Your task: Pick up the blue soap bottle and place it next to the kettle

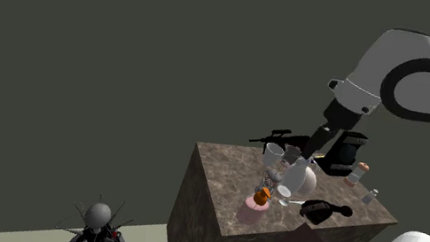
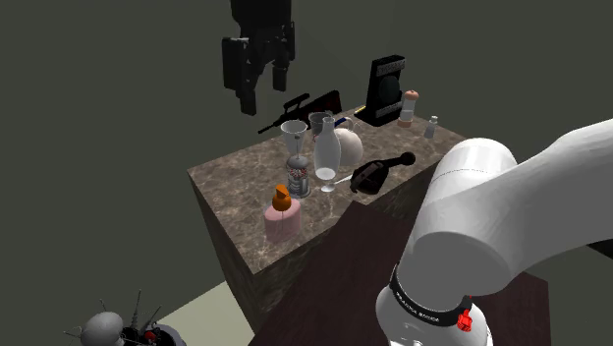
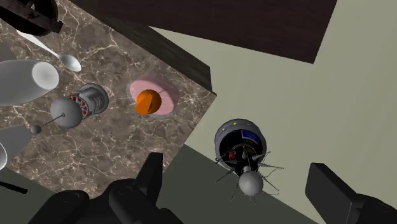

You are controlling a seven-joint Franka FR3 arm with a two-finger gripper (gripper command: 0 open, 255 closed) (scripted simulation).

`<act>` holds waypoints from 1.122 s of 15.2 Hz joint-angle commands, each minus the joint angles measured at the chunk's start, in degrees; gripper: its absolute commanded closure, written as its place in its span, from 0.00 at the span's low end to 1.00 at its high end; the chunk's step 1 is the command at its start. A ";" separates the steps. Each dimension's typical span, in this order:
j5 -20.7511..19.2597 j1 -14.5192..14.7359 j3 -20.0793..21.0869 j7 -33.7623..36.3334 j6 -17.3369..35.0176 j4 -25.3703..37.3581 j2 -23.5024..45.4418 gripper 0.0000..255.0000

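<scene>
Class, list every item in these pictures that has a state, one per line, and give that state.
Jaws: open, empty, raised clear of everything.
Pink soap bottle: upright, capped, not held.
Dark bottle: lying on its side.
Wine glass: upright.
Small shaker: upright.

Marble-patterned block [image 2: 236, 197]: black rifle [image 2: 301, 106] along the far edge. Black machine [image 2: 385, 86] stands at the far corner, on the second exterior view's right. Just beside it are a brown-topped shaker [image 2: 409, 106] and a smaller clear shaker [image 2: 430, 126]. Dark bottle [image 2: 378, 174] lies on its side near a spoon [image 3: 69, 62]. Spiked round device [image 1: 97, 226] sits on the floor, left of the block in the shoulder view.
</scene>
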 commanded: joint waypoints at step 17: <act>-5.23 -4.06 -6.58 -8.40 30.87 -13.89 19.58 0.00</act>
